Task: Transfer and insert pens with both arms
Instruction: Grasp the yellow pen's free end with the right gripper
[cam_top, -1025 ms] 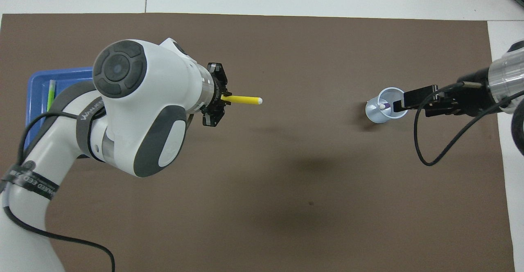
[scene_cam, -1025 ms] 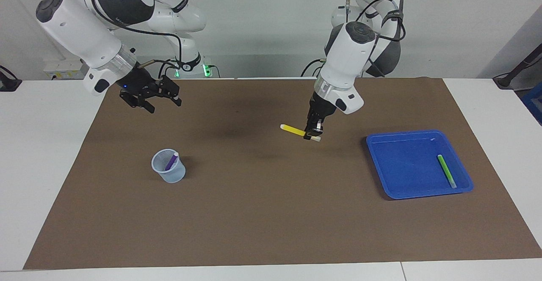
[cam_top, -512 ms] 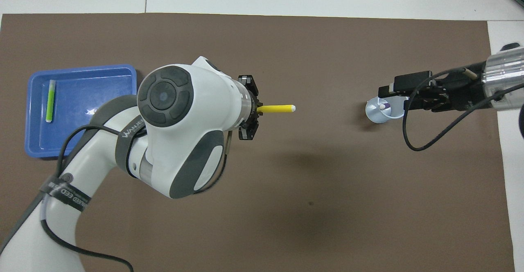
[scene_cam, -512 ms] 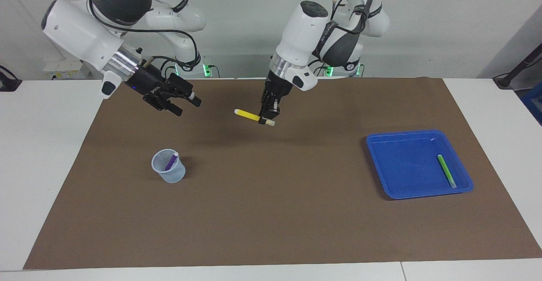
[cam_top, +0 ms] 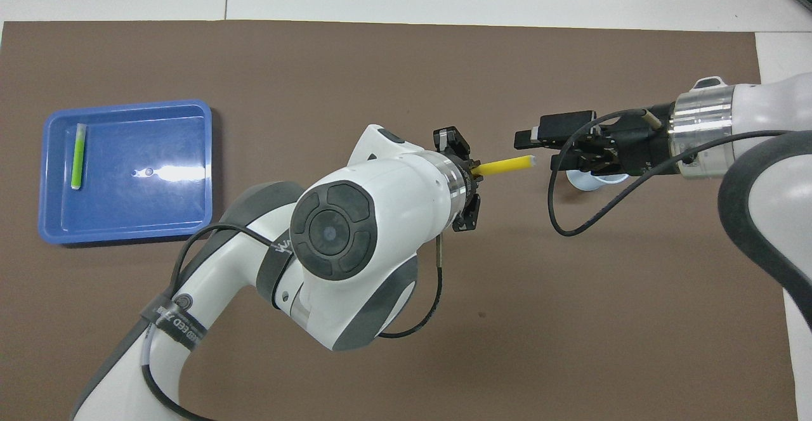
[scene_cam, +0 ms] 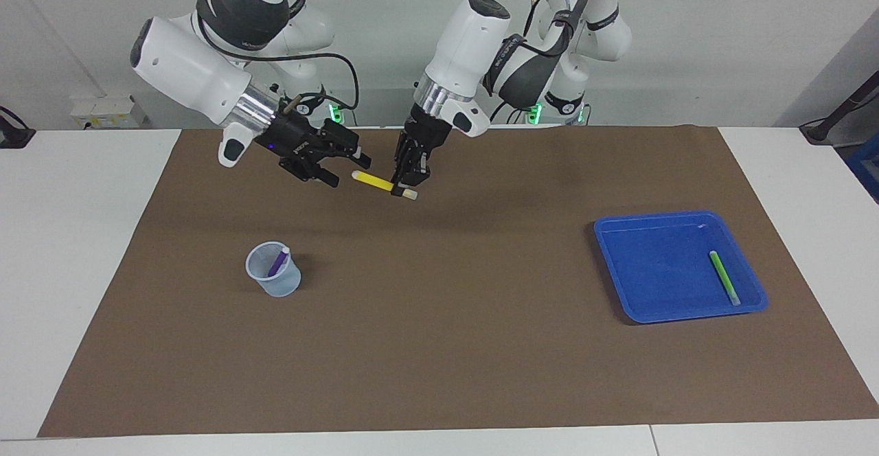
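My left gripper [scene_cam: 406, 188] is shut on the pale cap end of the yellow pen [scene_cam: 374, 181] and holds it level in the air over the brown mat, near the robots. It also shows in the overhead view [cam_top: 472, 174], with the yellow pen [cam_top: 504, 166] pointing at my right gripper [cam_top: 538, 150]. My right gripper [scene_cam: 349, 172] is open, and the pen's free tip sits at its fingertips. The purple pen [scene_cam: 278, 261] stands in a clear cup [scene_cam: 275, 274]. The green pen [scene_cam: 724, 277] lies in the blue tray [scene_cam: 652, 264].
A brown mat [scene_cam: 446, 346] covers the white table. The cup [cam_top: 587, 182] is mostly hidden under my right gripper in the overhead view. The tray [cam_top: 139, 205] with the green pen [cam_top: 78, 155] sits toward the left arm's end.
My left gripper has carried the yellow pen toward the right arm's end and closer to the robots. My right gripper has come in to meet the pen's free tip, moving away from over the cup.
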`<state>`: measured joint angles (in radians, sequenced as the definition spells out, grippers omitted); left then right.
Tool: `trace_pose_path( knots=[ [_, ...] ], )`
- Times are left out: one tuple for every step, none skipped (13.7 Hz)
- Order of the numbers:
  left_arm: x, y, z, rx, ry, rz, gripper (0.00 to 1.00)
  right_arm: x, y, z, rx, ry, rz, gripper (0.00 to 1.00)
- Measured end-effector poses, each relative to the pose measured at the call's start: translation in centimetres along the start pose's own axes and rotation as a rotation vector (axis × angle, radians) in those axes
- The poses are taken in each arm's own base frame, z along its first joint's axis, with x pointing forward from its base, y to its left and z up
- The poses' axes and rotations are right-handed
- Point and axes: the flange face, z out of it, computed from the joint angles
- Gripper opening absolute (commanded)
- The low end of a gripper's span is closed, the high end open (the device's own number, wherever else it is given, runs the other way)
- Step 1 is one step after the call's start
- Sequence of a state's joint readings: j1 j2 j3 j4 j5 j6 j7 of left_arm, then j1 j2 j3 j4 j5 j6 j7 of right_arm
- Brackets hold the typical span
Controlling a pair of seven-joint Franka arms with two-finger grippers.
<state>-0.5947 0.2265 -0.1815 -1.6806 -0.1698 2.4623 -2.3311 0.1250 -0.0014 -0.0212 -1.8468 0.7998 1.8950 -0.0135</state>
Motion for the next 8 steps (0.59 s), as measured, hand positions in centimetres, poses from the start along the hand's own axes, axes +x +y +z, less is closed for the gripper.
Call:
trace_pose_path(
  knots=[
    [0.01, 0.25, -0.13, -0.008, -0.005, -0.002, 0.00, -0.16, 0.59, -0.43, 0.001, -0.007, -0.008, 0.96],
    [-0.02, 0.38, -0.25, -0.013, -0.009, -0.003, 0.00, -0.32, 0.94, -0.64, 0.001, -0.009, -0.012, 0.95],
    [-0.09, 0.43, -0.33, -0.016, -0.012, -0.003, 0.00, -0.49, 0.95, -0.62, 0.001, -0.010, -0.013, 0.93],
    [-0.13, 0.45, -0.37, -0.017, -0.013, -0.004, 0.00, -0.60, 0.83, -0.51, 0.001, -0.012, -0.015, 0.92],
    [-0.13, 0.46, -0.36, -0.017, -0.013, -0.004, 0.00, -0.63, 0.73, -0.41, 0.000, -0.011, -0.017, 0.92],
    [-0.14, 0.44, -0.32, -0.017, -0.013, -0.004, 0.00, -0.62, 0.61, -0.31, 0.000, -0.007, -0.019, 0.91],
    [-0.19, 0.42, -0.31, -0.017, -0.015, -0.003, 0.00, -0.65, 0.34, -0.10, -0.001, -0.003, -0.024, 0.90],
    [-0.24, 0.44, -0.32, -0.019, -0.017, -0.003, 0.00, -0.67, 0.03, 0.14, -0.002, 0.004, -0.030, 0.88]
  ],
)
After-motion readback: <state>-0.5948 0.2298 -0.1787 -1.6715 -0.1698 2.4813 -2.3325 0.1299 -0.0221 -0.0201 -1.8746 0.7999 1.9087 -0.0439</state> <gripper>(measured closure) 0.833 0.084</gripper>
